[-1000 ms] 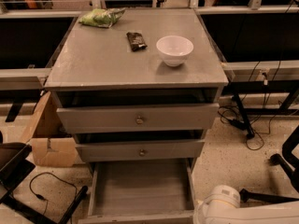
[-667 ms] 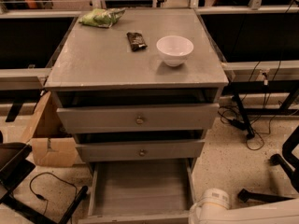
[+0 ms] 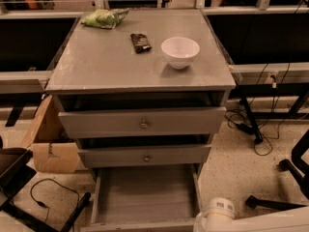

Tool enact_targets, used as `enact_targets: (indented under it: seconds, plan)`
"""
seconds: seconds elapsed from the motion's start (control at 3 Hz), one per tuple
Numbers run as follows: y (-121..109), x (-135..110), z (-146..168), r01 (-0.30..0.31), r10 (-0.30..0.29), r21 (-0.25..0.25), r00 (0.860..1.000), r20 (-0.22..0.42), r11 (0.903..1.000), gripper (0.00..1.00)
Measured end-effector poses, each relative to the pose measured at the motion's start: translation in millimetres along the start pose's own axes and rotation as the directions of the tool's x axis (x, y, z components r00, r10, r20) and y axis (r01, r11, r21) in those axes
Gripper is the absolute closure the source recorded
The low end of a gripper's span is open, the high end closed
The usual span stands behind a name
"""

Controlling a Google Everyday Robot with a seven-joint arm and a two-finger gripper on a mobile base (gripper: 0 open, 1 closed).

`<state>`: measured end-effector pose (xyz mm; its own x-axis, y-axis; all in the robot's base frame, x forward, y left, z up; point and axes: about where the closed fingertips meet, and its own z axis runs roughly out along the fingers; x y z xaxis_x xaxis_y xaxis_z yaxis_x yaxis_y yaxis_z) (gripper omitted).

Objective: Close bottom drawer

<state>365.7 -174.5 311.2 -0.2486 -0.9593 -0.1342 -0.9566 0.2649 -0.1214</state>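
The bottom drawer point(image 3: 145, 192) of the grey cabinet point(image 3: 140, 62) stands pulled far out, and its grey plank inside shows. Its front panel point(image 3: 140, 225) lies at the bottom edge of the view, and its knob is out of view. The two wider drawers above it, each with a brass knob point(image 3: 144, 125), stick out a little. A white arm segment point(image 3: 216, 213) sits at the bottom right, next to the open drawer's right front corner. My gripper itself is below the frame, out of view.
A white bowl point(image 3: 180, 51), a dark snack packet point(image 3: 140, 42) and a green bag point(image 3: 105, 18) lie on the cabinet top. A cardboard box point(image 3: 48, 139) and a black chair base point(image 3: 19, 187) stand at the left. Cables and black legs point(image 3: 256, 129) are at the right.
The white arm segment has moved left along the bottom edge, closer to the open drawer's right front corner. The drawer has not visibly moved.
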Motion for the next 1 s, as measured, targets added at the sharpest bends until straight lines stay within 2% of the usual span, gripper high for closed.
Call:
enact_targets:
  seconds: [0.33, 0.67, 1.0]
  plan:
    - [0.0, 0.7, 26.3, -0.034, 0.034, -0.041, 0.999, -0.015, 0.9986, 1.00]
    - [5.7, 2.1, 86.6, -0.121, 0.123, -0.079, 0.992, 0.021, 0.9895, 1.00]
    - [16.1, -1.5, 146.1, -0.163, 0.170, -0.069, 0.979, 0.113, 0.9842, 1.00]
